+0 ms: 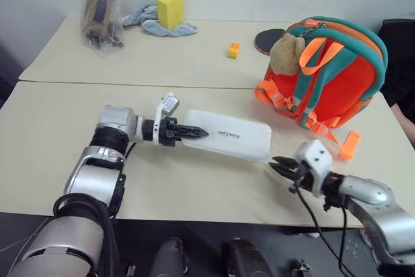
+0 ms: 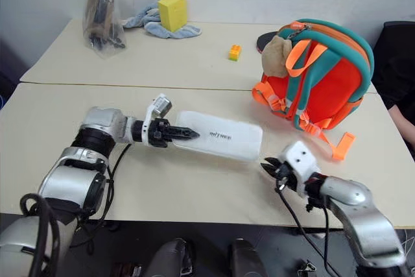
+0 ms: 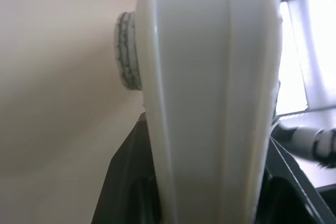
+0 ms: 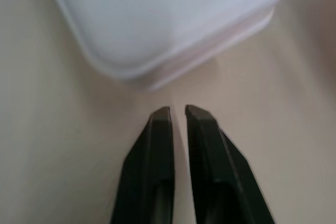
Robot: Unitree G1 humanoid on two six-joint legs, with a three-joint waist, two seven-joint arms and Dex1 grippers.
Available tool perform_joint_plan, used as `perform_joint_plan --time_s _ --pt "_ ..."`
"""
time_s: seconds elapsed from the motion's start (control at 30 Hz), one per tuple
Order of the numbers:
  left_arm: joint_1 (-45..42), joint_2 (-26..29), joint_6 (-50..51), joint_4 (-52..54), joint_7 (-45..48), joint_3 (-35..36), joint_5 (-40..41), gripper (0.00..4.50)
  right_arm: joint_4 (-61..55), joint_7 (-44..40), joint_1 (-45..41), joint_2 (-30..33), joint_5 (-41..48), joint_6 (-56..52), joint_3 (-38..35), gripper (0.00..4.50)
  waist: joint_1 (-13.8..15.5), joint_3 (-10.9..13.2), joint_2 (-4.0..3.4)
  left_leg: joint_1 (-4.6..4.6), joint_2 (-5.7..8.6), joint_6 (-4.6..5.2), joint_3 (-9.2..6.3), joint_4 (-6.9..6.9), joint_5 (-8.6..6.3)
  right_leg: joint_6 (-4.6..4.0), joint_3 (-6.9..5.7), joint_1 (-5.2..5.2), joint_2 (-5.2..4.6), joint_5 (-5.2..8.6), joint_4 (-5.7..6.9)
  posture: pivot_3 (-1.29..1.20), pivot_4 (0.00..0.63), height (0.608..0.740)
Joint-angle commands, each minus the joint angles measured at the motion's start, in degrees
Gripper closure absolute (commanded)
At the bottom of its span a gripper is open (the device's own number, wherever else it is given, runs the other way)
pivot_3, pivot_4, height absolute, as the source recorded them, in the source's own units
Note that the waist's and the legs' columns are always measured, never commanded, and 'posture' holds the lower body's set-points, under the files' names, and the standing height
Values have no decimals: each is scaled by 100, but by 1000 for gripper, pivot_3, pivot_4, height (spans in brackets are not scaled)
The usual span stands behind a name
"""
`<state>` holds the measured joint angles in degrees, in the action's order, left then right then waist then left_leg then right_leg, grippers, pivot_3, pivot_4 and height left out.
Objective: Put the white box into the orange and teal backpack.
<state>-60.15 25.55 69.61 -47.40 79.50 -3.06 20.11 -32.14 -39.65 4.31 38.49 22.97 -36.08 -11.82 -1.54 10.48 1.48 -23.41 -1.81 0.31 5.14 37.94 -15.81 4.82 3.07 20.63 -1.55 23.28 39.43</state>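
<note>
The white box (image 1: 230, 135) is held just above the near table with its dark lettering up. My left gripper (image 1: 194, 132) is shut on its left end; in the left wrist view the box (image 3: 210, 103) sits edge-on between the two black fingers (image 3: 126, 182). My right gripper (image 1: 275, 163) hovers just off the box's right near corner (image 4: 168, 19) without touching it, and its fingertips (image 4: 163, 116) stand a narrow gap apart with nothing between them. The orange and teal backpack (image 1: 337, 82) stands upright to the right behind the box, with a tan plush toy (image 1: 285, 53) on its front.
On the far table are a yellow block (image 1: 170, 8) on a blue cloth (image 1: 155, 25), a clear plastic bag (image 1: 100, 11) of dark items, a small orange and yellow brick (image 1: 233, 50) and a black disc (image 1: 267, 39). A seam (image 1: 130, 84) separates the two tables.
</note>
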Motion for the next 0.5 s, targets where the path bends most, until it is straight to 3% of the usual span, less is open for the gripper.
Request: perform_joint_plan --time_s 0.03,0.17,0.3,0.5 --pt "95 26 401 724 -997 1077 472 3140 -578 256 205 -70 782 -534 -1204 2629 -3 0 1 4 0 0 0 2 0 0 0 -4 0 0 1 0 150 740" --pt "431 -106 1033 1838 -2072 2384 997 3140 -205 494 -158 47 1471 -968 -2237 1243 -22 0 1 8 2 1 1 7 0 0 0 -6 -1 0 -1 0 150 740" --pt "694 -396 1637 3046 -2912 3290 1421 3140 897 1088 -1500 26 1581 -1171 -2231 7 -20 0 1 11 2 -2 4 6 0 0 1 -1 1 0 1 0 150 740" --pt "900 -536 1911 3801 -3594 3771 1741 3140 2429 1309 -3217 -327 1700 -1401 -1595 7 -21 0 0 14 0 -10 6 1 5 0 1 6 5 0 1 0 150 740"
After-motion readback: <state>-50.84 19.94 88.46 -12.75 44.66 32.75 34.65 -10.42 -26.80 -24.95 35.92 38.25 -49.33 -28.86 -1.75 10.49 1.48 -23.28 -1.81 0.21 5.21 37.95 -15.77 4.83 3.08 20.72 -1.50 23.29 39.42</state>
